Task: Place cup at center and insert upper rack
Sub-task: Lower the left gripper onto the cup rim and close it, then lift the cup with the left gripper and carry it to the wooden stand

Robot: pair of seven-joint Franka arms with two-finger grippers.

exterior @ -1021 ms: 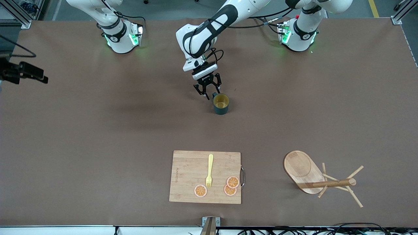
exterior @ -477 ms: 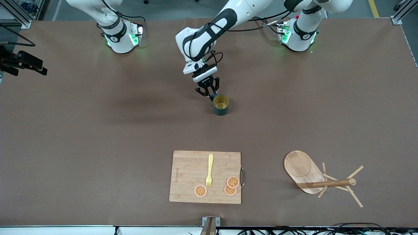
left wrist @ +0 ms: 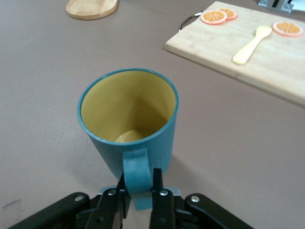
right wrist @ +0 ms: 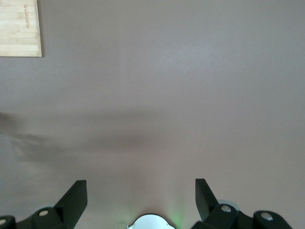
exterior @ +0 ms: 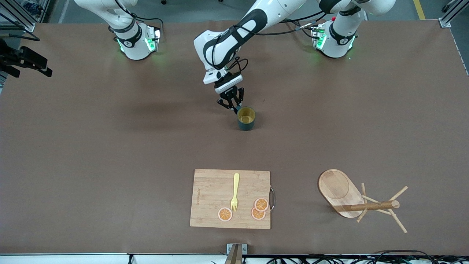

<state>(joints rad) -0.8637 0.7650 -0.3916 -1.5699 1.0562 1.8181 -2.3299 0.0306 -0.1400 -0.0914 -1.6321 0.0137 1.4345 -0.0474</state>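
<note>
The dark teal cup [exterior: 246,119] with a mustard-yellow inside stands upright on the brown table near its middle. My left gripper [exterior: 234,107] is low beside it and shut on the cup's handle [left wrist: 137,171]; the fingers [left wrist: 159,183] press the handle from both sides. The cup fills the left wrist view [left wrist: 128,109]. The wooden mug tree [exterior: 351,200] stands upright, nearer to the front camera at the left arm's end; its oval base also shows in the left wrist view [left wrist: 91,7]. My right gripper [right wrist: 141,191] is open and empty, up in the air at the right arm's end [exterior: 45,69].
A rectangular wooden cutting board [exterior: 220,194] lies nearer to the front camera than the cup. It carries a yellow fork [exterior: 235,192] and three orange slices [exterior: 261,204]. The board also shows in the left wrist view [left wrist: 267,62] and the right wrist view [right wrist: 19,28].
My left gripper's fingers have closed on the cup's handle, and the cup has shifted slightly toward the right arm's end. My right gripper has drifted toward the robots' side.
</note>
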